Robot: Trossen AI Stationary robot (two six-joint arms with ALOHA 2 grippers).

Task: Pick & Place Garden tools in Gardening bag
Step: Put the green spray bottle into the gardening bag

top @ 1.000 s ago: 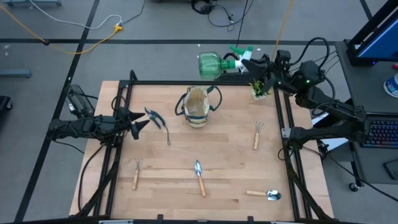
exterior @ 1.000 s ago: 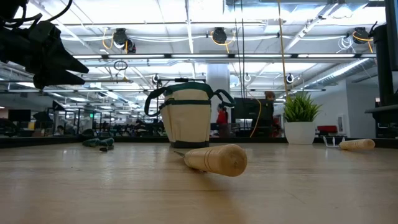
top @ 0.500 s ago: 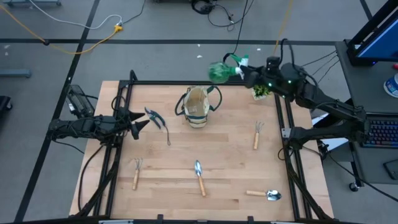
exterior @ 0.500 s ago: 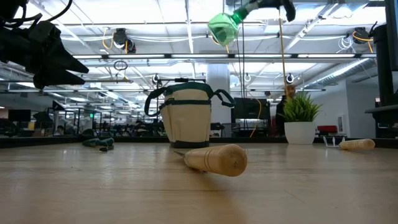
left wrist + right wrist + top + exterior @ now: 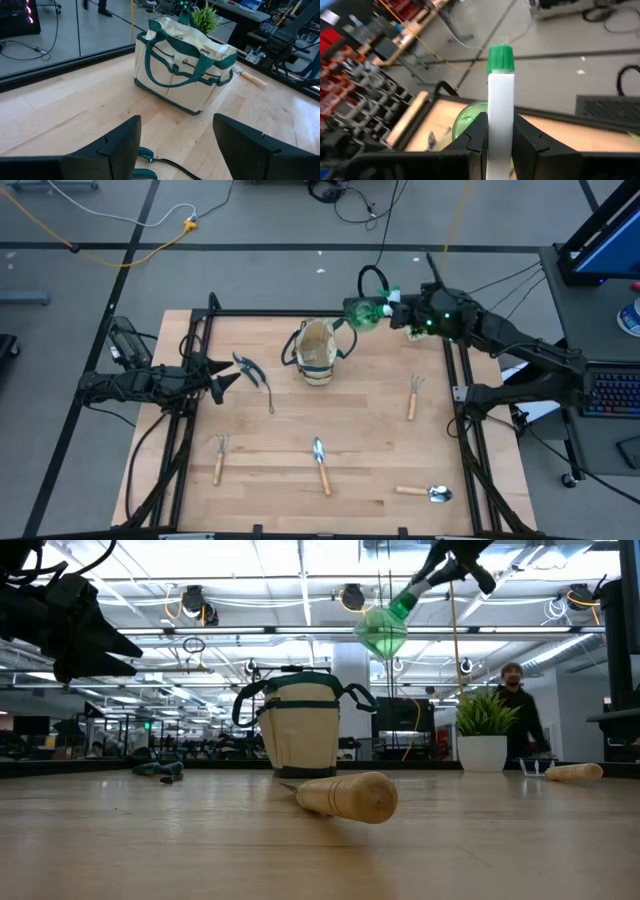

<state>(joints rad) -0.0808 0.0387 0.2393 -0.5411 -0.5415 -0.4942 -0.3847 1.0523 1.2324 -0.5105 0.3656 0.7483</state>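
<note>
The beige gardening bag with green band and handles stands upright on its base at the table's far middle. My right gripper is shut on the green spray bottle, in the air just right of the bag, above the far edge. My left gripper stands open at the left, level, facing the bag. The pruning shears lie flat just in front of it. My right gripper pinches the bottle's white sprayer head between its two fingers, below the green nozzle. The fingers come from the table's right, slanting slightly down. The bottle is lifted clear and tilted, its round green body hanging lower, toward the bag.
Two wooden-handled fork rakes and two trowels lie flat on the table. A small potted plant stands at the far right corner, under my right arm. A person walks in the room behind.
My right gripper has come down and tipped from pointing upward to slightly below level. The spray bottle has swung down with it, from high beyond the far edge to lower and closer to the bag's right side, staying clear of everything.
</note>
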